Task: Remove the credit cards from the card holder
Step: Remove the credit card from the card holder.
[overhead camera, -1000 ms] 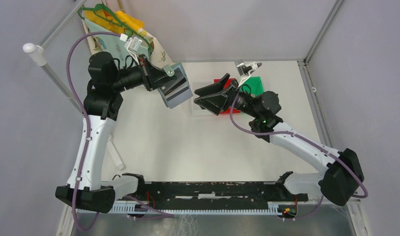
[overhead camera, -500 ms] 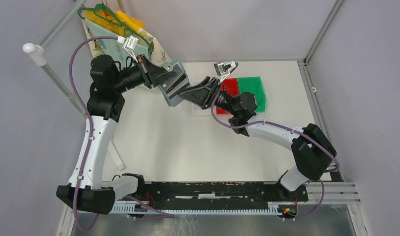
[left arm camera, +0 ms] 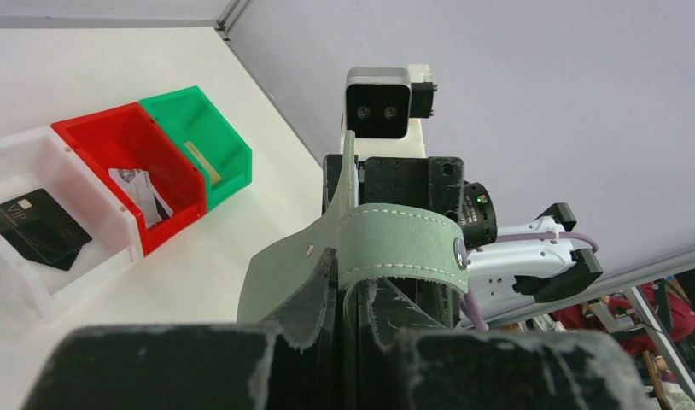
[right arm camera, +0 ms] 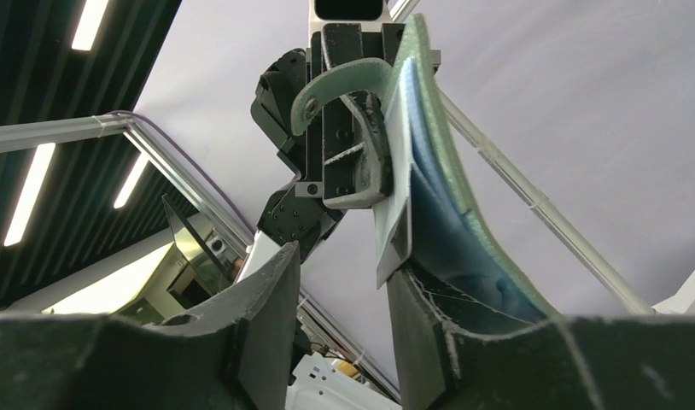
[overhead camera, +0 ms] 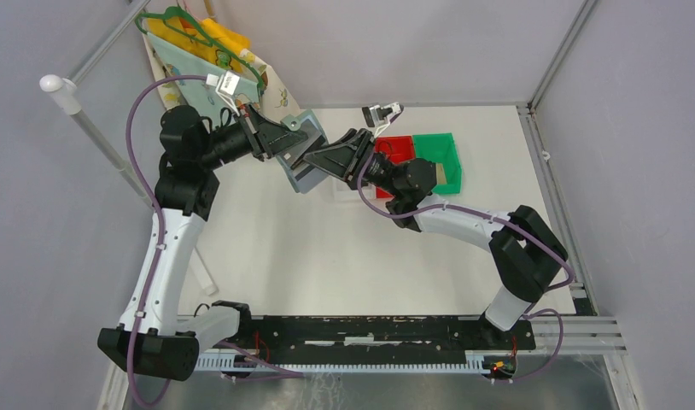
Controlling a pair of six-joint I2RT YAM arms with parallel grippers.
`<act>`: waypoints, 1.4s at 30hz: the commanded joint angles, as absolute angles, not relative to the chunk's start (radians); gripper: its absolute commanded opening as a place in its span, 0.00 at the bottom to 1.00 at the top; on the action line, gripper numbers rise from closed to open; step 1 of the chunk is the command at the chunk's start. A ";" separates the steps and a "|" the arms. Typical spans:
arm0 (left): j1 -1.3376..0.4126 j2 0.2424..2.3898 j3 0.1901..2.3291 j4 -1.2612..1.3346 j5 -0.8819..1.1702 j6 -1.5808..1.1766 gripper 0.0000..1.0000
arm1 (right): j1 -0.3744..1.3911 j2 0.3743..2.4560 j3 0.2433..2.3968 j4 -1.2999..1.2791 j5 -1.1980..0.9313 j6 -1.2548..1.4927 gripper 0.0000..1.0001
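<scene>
Top external view shows the left gripper (overhead camera: 291,147) clamped on the card holder (overhead camera: 303,178), which it holds in the air above the far part of the table (overhead camera: 327,256). The right gripper (overhead camera: 315,161) is just at the holder's edge. On the right wrist view its fingers (right arm camera: 267,290) are apart. The open holder shows a blue inside, and a pale sheet (right arm camera: 394,213) hangs out of it, with its lower corner just beside one finger. I cannot tell if this sheet is a card or a pocket.

On the left wrist view three bins stand side by side. The white bin (left arm camera: 79,275) has a black card (left arm camera: 37,226), the red bin (left arm camera: 96,120) has grey cards (left arm camera: 139,190), and the green bin (left arm camera: 229,145) has a tan card (left arm camera: 203,162).
</scene>
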State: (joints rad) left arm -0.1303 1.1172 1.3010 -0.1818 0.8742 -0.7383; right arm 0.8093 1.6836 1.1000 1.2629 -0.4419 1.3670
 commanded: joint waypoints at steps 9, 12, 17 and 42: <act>-0.127 1.085 1.313 -0.061 0.945 -0.879 0.19 | 0.823 1.685 1.136 1.398 -0.418 1.414 0.07; -0.127 1.090 1.320 -0.039 0.976 -0.911 0.21 | 0.824 1.680 1.126 1.396 -0.413 1.414 0.04; -0.128 1.089 1.337 -0.015 0.988 -0.915 0.22 | 0.824 1.663 1.102 1.393 -0.401 1.406 0.00; -0.125 1.088 1.370 0.046 1.000 -0.934 0.12 | 0.824 1.586 0.975 1.419 -0.392 1.381 0.00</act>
